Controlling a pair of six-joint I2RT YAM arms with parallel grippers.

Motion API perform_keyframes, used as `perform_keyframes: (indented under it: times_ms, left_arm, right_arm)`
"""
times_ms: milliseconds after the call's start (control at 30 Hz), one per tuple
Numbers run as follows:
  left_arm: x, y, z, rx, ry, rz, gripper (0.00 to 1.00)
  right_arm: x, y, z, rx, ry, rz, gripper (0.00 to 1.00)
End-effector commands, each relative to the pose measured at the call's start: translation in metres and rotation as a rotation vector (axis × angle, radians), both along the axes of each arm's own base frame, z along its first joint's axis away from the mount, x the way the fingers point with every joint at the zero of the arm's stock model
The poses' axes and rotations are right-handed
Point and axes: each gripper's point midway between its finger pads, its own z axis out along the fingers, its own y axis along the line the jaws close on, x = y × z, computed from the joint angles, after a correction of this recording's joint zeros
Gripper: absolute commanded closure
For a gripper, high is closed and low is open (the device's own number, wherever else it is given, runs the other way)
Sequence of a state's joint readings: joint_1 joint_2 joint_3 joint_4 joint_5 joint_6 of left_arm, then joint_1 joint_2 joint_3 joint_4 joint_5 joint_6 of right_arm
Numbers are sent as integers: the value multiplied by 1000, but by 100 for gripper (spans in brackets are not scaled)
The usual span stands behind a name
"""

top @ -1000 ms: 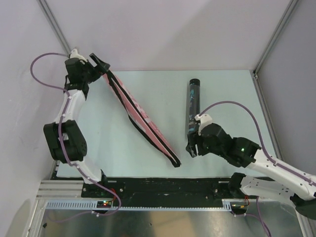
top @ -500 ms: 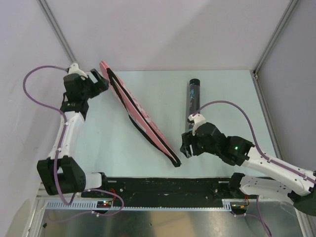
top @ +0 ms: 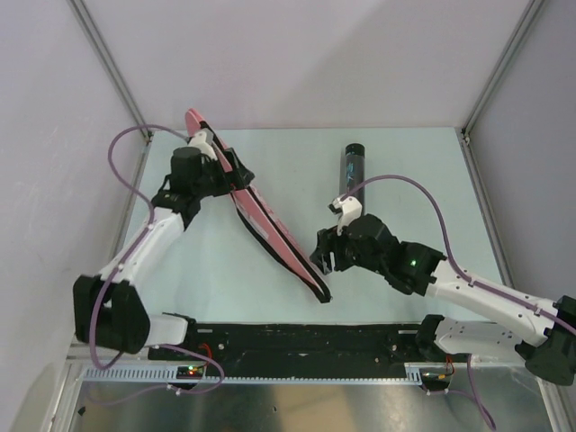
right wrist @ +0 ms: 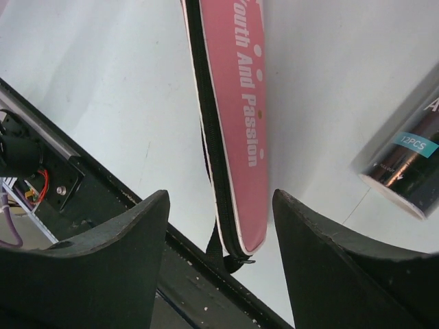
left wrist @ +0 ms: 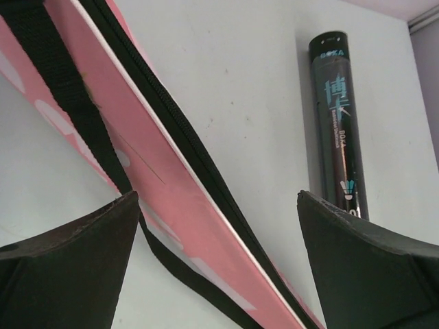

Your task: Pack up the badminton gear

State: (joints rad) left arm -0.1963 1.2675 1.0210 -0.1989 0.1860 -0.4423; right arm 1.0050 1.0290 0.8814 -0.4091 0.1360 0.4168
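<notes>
The pink racket case [top: 279, 243] with black straps lies slanting across the table, from the back left to the near middle. My left gripper [top: 236, 173] hovers over its upper part, open. In the left wrist view the case [left wrist: 171, 199] and its strap pass between my left gripper's [left wrist: 218, 199] spread fingers, untouched. My right gripper [top: 321, 259] is open beside the case's near end. In the right wrist view the lettered end of the case [right wrist: 243, 137] shows between the jaws of the right gripper [right wrist: 219, 199]. The black printed tube [top: 350, 175] lies at the back right, and shows as the tube [left wrist: 339, 123] and the tube [right wrist: 411, 164].
A black rail [top: 297, 337] runs along the table's near edge, close under the case's near end; it shows as the rail [right wrist: 103, 205] in the right wrist view. Walls and metal posts [top: 490, 67] close in the back and sides.
My left arm swung from the back-left corner rightward over the case's upper part, its jaws opening a little wider. My right gripper slid left from beside the tube toward the case's near end.
</notes>
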Motion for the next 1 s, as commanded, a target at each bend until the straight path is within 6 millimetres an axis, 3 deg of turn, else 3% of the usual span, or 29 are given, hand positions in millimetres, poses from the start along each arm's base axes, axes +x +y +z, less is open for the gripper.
perform_keyframes:
  times_ms: [0, 200, 300, 400, 500, 700, 800, 967]
  left_arm:
    - [29, -20, 16, -57, -67, -19, 0]
    - [54, -39, 18, -104, -101, -59, 0]
    - [55, -49, 34, -122, -134, -96, 0]
    - [43, -47, 59, -112, -190, -97, 0]
    - [16, -41, 81, -94, -216, -106, 0]
    - [-57, -33, 113, -77, -342, -182, 0]
    - [-93, -28, 120, -88, -408, -213, 0]
    - [-145, -19, 117, -103, -476, -247, 0]
  right_arm:
    - [9, 6, 29, 81, -59, -7, 34]
    - [6, -7, 32, 71, -64, -29, 33]
    - [5, -13, 30, 53, -62, -40, 33]
    - [6, -23, 27, 26, -58, -72, 32]
    - [7, -35, 30, 24, -67, -110, 30]
    - [9, -65, 55, 73, -138, -220, 7]
    - [8, -81, 74, 142, -167, -287, 1]
    - [7, -116, 94, 211, -212, -419, 0]
